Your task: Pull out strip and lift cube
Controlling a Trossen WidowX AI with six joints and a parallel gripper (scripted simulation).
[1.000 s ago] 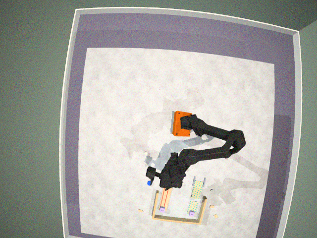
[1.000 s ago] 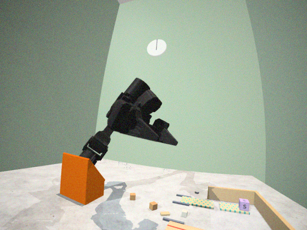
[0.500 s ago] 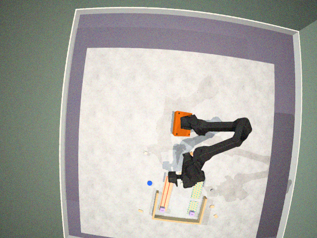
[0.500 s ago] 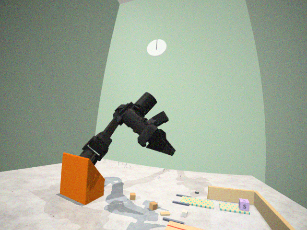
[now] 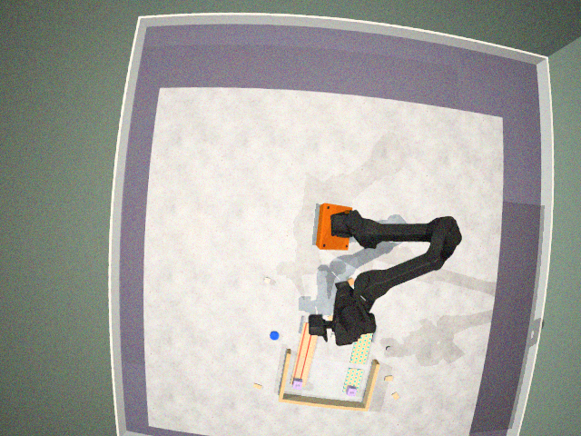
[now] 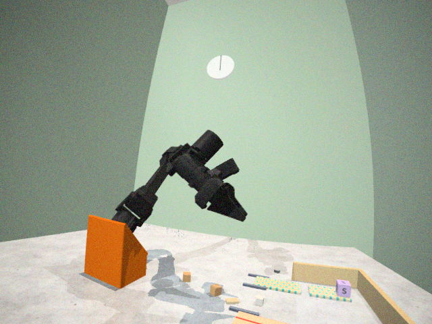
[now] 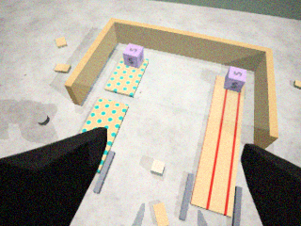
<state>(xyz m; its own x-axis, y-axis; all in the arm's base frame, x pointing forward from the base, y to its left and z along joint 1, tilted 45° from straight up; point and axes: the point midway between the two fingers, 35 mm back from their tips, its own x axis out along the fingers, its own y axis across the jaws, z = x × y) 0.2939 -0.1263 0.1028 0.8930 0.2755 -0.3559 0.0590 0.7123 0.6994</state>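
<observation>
A strip with red lines (image 5: 307,351) (image 6: 260,319) (image 7: 227,141) looks unbroken; a purple cube with letters (image 5: 297,384) (image 7: 235,79) sits on its far end. The dotted strip is in two pieces with a gap: a near piece (image 5: 361,349) (image 6: 279,285) (image 7: 107,113) and a far piece (image 5: 353,376) (image 6: 324,291) (image 7: 126,78). Another lettered purple cube (image 5: 351,391) (image 6: 343,288) (image 7: 134,56) is at the far piece's far end. My gripper (image 6: 244,217) (image 7: 174,143) is open and empty, high above the strips' near ends.
A low wooden wall (image 5: 323,402) (image 7: 193,40) surrounds the far ends on three sides, open toward the arm. Grey rails (image 7: 186,198) (image 6: 244,310) flank the near ends. A white cube (image 6: 259,300) (image 7: 157,167) and small blocks lie nearby. A blue disc (image 5: 274,334) lies left of the wall.
</observation>
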